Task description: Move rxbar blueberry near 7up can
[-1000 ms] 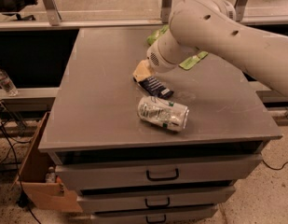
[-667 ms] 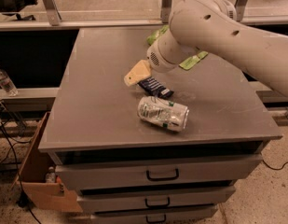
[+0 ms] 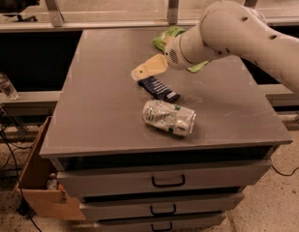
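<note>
The rxbar blueberry [image 3: 158, 88], a small dark navy wrapper, lies flat on the grey cabinet top [image 3: 100, 105]. The 7up can [image 3: 168, 117] lies on its side just in front of it, a small gap apart. My gripper [image 3: 149, 67], with tan fingers, hovers just behind and left of the bar, above it and not touching it. It is open and empty. The white arm [image 3: 236, 33] reaches in from the upper right.
A green snack pouch [image 3: 167, 35] lies behind the gripper, partly hidden by the arm. The cabinet has drawers [image 3: 168, 180] below its front edge. A cardboard box [image 3: 37, 178] stands on the floor at the left. A metal rail runs along the back.
My gripper has lifted off the bar and moved slightly up and right. The bar stays on the top next to the can. The can has not moved.
</note>
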Robot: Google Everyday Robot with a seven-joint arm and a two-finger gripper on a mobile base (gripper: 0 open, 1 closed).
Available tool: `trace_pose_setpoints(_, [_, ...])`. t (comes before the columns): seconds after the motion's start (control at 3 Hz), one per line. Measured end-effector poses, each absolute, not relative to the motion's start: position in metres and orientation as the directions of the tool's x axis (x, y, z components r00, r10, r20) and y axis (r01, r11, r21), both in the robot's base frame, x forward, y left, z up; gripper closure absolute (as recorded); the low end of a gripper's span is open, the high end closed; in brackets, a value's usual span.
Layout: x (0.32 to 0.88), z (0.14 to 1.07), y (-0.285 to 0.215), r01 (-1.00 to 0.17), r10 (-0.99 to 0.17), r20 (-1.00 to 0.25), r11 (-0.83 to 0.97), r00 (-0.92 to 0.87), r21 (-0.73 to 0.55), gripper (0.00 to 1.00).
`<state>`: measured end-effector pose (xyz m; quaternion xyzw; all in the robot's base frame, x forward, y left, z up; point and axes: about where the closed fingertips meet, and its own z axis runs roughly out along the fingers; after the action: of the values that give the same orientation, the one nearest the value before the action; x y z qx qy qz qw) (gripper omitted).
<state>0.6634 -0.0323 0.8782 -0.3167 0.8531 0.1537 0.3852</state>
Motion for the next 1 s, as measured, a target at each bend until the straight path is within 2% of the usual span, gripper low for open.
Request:
trace_pose_setpoints(0.33, [0.682,0.897,-0.076,-0.671,-0.318,-0.834,0.737,-0.452,0.083,0.0])
trace_pose_setpoints(0.67, [0.7,0.92,-0.122,-0.72,-0.342,-0.872,0.694,-0.351,0.018,0.0])
trace_pose_setpoints(1.0, [0.703,0.972,-0.165,-0.755,-0.42,-0.888,0.639,-0.186,-0.144,0.0])
